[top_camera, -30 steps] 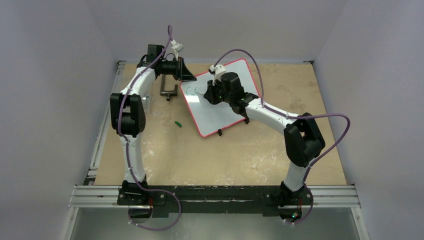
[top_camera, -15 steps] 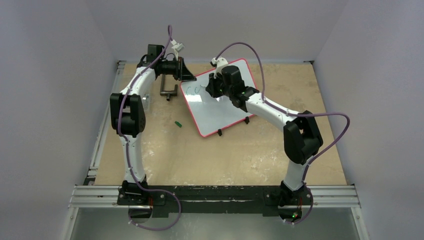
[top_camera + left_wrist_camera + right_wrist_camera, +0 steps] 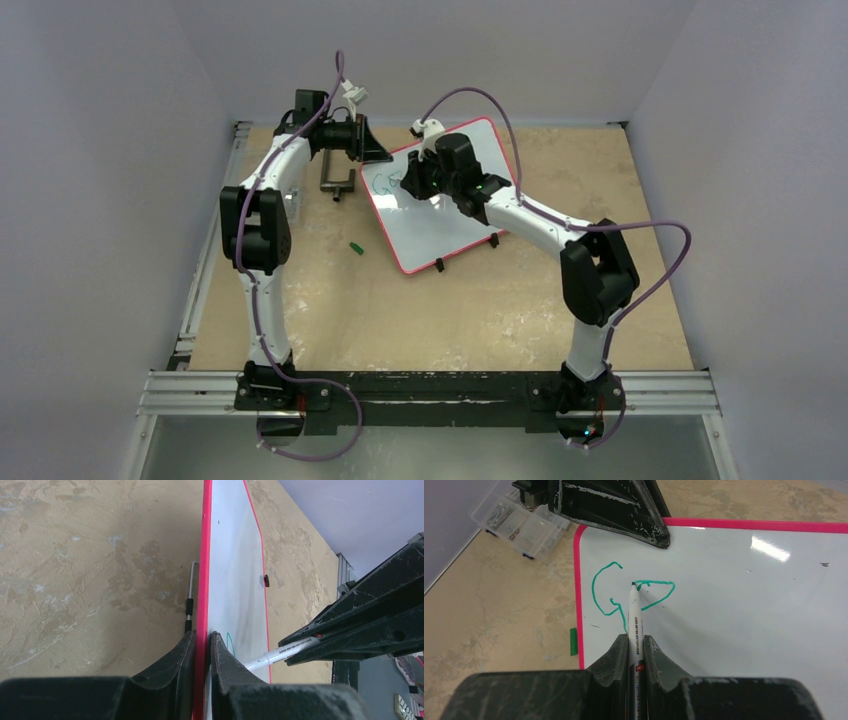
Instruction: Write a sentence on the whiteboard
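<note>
While the left gripper (image 3: 202, 636) pinches the red rim of the whiteboard (image 3: 440, 228) between its two black fingers, we see the right gripper (image 3: 634, 639) pressed tight around a white marker (image 3: 634, 622), whose barrel runs out between the fingers to a dark tip resting on the glossy surface. From the overhead camera, we find the board toward the far middle of the tan table (image 3: 350, 310), turned askew, with the left arm reaching to its far left corner and the right arm bent over its upper half. Two small black clip feet (image 3: 439, 265) show along its near edge. Of the sentence (image 3: 594, 587) we can read only a looping green G and, just beside it, a second, roughly triangular loop, both close to the board's left rim near the clamped corner. The marker tip sits at the upper left end of that second loop. A small green cap (image 3: 354, 247) lies on the table just off the board's left edge, apart from the frame. Near the left gripper stands a clear plastic box (image 3: 519, 522) of small parts, and a bent metal bar (image 3: 335, 183) lies on the table beside the board's far left corner. We can tell from the left wrist view that the board does not lie flat but is tipped up, its far side held off the table.
</note>
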Controlling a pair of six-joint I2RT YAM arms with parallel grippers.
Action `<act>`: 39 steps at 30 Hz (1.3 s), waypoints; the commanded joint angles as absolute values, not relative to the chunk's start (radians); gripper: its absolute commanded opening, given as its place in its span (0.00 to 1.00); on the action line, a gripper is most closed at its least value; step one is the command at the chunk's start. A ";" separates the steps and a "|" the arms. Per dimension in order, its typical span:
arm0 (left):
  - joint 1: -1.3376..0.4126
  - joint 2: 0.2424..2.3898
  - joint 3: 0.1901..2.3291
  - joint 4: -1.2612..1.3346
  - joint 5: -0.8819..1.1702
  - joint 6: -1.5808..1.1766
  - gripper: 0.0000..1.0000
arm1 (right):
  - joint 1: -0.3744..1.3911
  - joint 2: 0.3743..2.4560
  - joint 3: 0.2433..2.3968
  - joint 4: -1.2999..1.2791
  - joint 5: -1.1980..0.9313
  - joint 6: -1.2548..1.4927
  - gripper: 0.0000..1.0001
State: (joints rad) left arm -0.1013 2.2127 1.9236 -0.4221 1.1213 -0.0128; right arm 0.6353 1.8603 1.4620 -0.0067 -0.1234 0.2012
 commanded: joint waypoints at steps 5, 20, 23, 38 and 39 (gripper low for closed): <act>-0.120 2.166 1.905 -0.416 1.120 0.041 0.00 | 0.644 1.836 1.474 -0.036 -0.109 0.200 0.00; -0.120 2.153 1.893 -0.413 1.117 0.044 0.00 | 0.572 1.669 1.367 0.060 -0.071 0.232 0.00; -0.120 2.151 1.890 -0.411 1.117 0.046 0.00 | 0.539 1.670 1.346 0.083 -0.096 0.239 0.00; -0.120 2.147 1.884 -0.410 1.114 0.046 0.00 | 0.527 1.743 1.388 0.077 -0.181 0.219 0.00; -0.120 2.147 1.883 -0.410 1.114 0.047 0.00 | 0.527 1.747 1.391 0.076 -0.179 0.218 0.00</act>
